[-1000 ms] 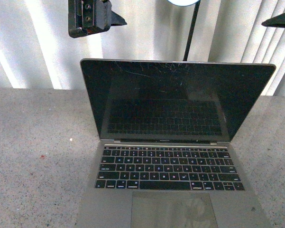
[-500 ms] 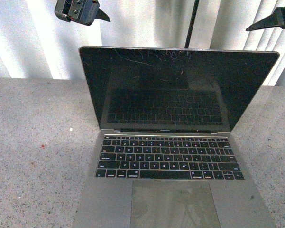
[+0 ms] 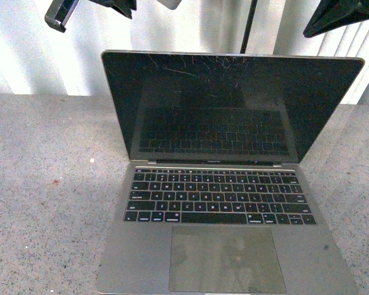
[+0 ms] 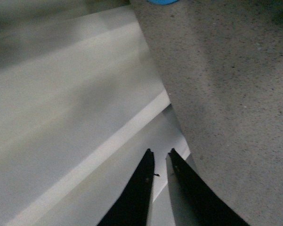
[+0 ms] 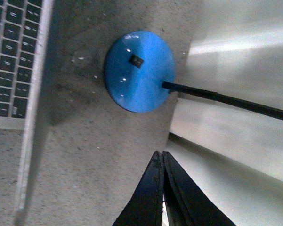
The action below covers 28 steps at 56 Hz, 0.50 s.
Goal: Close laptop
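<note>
Carried the left gripper [image 3: 124, 7] up and out to the left, so that only its underside now shows against the top edge of the front view. Brought the right gripper [image 3: 316, 26] inward from the far right edge, larger in the frame, tip pointing down over the lid's corner. Slid the laptop [image 3: 233, 203] higher in the view too, lid edge nearer the top, front lip of the base just showing. Lost the bright lamp head above the pole [image 3: 250, 24].
</note>
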### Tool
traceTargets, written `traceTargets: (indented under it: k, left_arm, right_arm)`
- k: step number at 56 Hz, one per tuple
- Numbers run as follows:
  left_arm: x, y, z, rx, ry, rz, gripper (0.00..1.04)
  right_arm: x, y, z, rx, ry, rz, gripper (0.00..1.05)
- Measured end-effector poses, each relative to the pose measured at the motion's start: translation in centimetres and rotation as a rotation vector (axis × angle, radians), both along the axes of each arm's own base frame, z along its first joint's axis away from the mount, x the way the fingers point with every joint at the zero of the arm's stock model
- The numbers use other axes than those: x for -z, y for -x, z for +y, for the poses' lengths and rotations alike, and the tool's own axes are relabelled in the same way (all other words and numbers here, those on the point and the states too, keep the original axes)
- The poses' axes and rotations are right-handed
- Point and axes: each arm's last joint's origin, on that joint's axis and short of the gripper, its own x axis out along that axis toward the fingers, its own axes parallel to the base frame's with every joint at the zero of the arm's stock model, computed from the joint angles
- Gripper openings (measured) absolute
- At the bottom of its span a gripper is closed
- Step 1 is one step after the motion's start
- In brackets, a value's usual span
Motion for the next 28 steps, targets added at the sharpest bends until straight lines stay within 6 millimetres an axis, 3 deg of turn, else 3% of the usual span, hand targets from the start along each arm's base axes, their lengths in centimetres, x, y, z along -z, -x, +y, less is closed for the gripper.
traceTargets:
  k: [3,28]
  left_arm:
    - [0.3,0.0,0.2,-0.004,-0.015,0.025,0.03]
    - [1.3,-0.6,0.6,-0.091,-0.098,0.151,0.04]
  right_arm:
    - [0.1,0.1,0.0,-0.001,0.0,0.032,0.03]
    - [1.3,-0.4,-0.5,0.031,0.052,0.139,0.03]
